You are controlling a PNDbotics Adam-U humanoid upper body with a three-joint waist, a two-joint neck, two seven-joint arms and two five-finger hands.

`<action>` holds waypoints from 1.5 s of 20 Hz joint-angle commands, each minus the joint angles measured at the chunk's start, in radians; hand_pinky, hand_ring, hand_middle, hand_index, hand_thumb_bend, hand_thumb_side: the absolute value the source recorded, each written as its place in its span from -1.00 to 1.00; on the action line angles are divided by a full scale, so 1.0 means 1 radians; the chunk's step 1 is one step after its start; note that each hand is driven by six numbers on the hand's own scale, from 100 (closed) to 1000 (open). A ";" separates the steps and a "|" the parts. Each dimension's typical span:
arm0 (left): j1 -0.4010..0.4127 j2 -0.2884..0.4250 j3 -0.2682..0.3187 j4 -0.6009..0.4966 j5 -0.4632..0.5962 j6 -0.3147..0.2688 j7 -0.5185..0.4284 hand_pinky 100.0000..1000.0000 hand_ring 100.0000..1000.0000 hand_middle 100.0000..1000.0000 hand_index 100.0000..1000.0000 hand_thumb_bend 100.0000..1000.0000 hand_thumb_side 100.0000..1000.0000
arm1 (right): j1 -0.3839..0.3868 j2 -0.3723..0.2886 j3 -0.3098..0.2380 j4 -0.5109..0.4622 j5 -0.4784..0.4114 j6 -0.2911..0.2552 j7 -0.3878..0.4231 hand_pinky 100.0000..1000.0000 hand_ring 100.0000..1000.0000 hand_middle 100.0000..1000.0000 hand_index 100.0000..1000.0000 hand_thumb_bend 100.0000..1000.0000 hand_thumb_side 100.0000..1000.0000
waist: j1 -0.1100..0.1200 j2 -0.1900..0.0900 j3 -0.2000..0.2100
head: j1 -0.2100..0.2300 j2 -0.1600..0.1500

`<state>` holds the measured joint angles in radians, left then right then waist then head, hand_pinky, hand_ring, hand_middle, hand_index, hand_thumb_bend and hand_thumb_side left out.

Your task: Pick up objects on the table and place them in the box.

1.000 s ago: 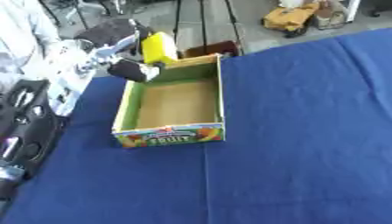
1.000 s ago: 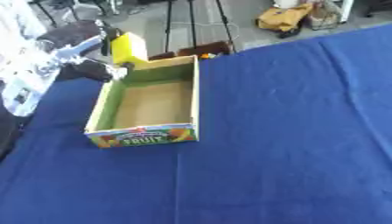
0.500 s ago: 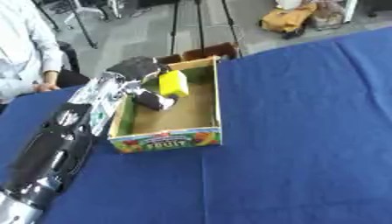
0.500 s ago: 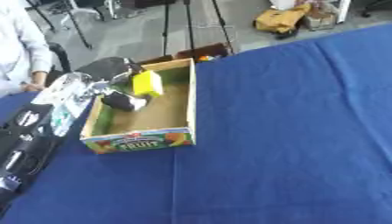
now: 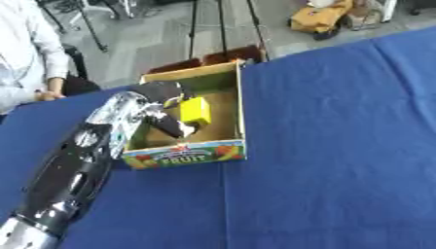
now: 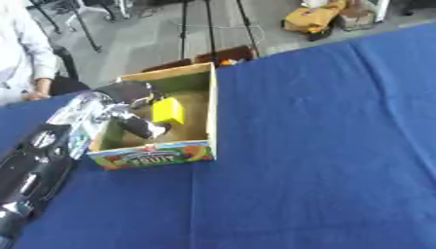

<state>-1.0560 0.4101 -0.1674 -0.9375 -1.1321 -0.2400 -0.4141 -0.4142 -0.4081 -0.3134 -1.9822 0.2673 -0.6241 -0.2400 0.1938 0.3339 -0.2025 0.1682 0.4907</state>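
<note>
A matt blue cloth covers the tabletop (image 5: 340, 146), with creases at the right and a faint fold line running down from the box. The box (image 5: 241, 116) is cardboard, dull green on its inner walls and plain brown on its floor, with a glossy printed paper label in bright colours across its front panel. Inside it, a yellow block (image 5: 195, 110) looks like smooth matt plastic or foam; which one cannot be told. The robot's left arm (image 5: 77, 160) has polished silver metal that shines with bright reflections, beside glossy black casing. The left hand (image 5: 166, 109) is dark, with a dull rubbery or plastic finish on its fingers (image 5: 174, 127).
</note>
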 commanded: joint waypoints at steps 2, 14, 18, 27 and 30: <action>-0.011 0.011 0.014 0.002 0.023 0.002 -0.021 -0.21 0.38 0.51 0.67 -1.00 0.18 | -0.015 -0.009 -0.003 -0.018 -0.006 0.000 0.003 0.32 0.51 0.13 0.52 -0.67 1.00 | 0.000 0.001 -0.001 | -0.001 -0.011; -0.002 0.022 0.016 -0.011 0.052 -0.022 -0.159 0.63 1.00 1.00 1.00 0.13 0.43 | -0.015 -0.005 -0.004 -0.018 -0.007 0.001 0.004 0.32 0.51 0.13 0.51 -0.68 1.00 | -0.008 -0.003 0.000 | -0.007 -0.009; 0.004 0.028 0.020 -0.031 0.067 -0.029 -0.138 0.74 1.00 1.00 1.00 0.16 0.42 | -0.015 -0.002 -0.004 -0.018 -0.007 0.002 0.002 0.31 0.51 0.13 0.51 -0.70 1.00 | -0.013 -0.009 0.004 | -0.010 -0.011; 0.010 0.049 0.042 -0.095 0.126 -0.018 0.038 0.73 1.00 1.00 1.00 0.24 0.85 | -0.013 0.001 -0.005 -0.018 -0.005 0.006 -0.003 0.31 0.50 0.14 0.50 -0.72 1.00 | -0.024 -0.017 0.016 | -0.015 -0.004; 0.013 0.052 0.037 -0.100 0.127 -0.010 0.085 0.73 1.00 1.00 1.00 0.24 0.85 | -0.013 0.001 -0.004 -0.018 -0.004 0.006 -0.004 0.31 0.50 0.14 0.50 -0.72 1.00 | -0.024 -0.017 0.017 | -0.015 -0.003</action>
<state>-1.0296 0.4229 -0.1422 -1.0170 -1.0117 -0.2531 -0.3531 -0.4186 -0.3986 -0.3136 -1.9822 0.2661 -0.6191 -0.2418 0.1933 0.3393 -0.1864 0.1543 0.4910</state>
